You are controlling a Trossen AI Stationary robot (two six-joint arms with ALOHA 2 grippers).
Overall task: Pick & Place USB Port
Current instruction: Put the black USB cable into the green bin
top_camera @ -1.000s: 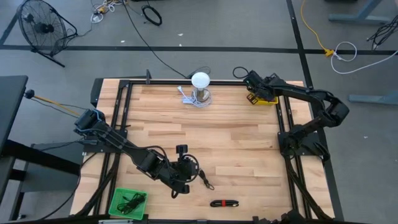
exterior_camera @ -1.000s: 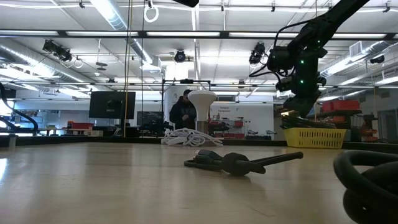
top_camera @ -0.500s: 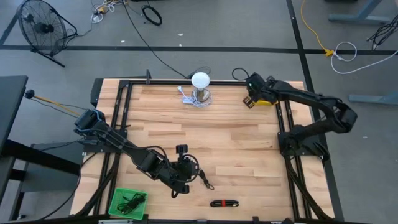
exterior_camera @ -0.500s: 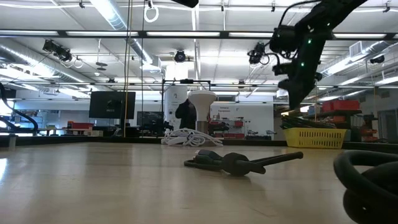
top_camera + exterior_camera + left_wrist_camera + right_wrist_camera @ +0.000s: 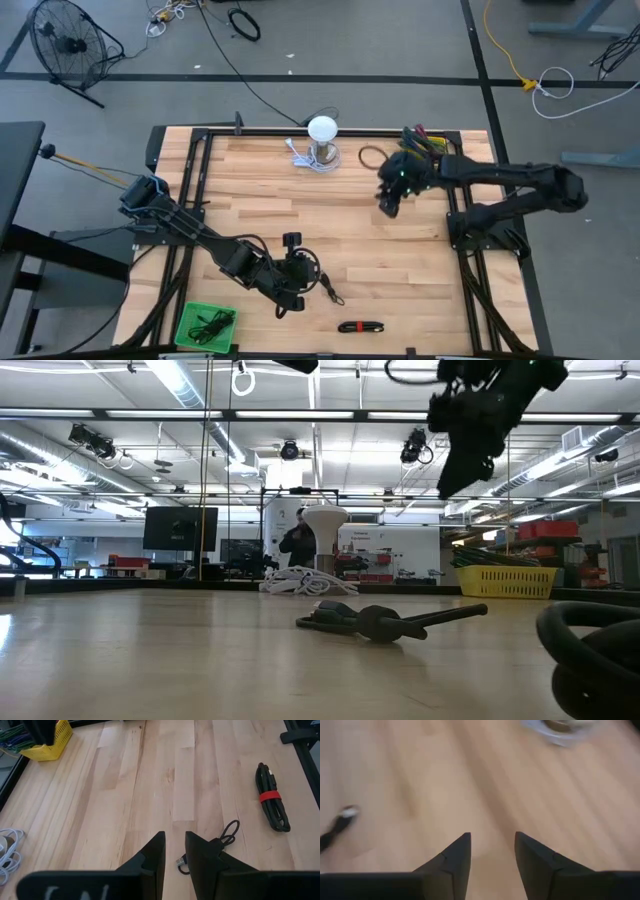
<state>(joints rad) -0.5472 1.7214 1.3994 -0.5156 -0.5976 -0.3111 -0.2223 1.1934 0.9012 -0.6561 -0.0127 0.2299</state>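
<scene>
Right end effector, released and empty, hovers near the tabletop's far right; it should descend squarely over the cable.

We see a pale wood table, yellow bin, green bin, black cable bundle with red tie, white cable coil, white lamp, both arms dark.

a light wood table bears a yellow basket, green bin, white lamp, and black cables.
</scene>
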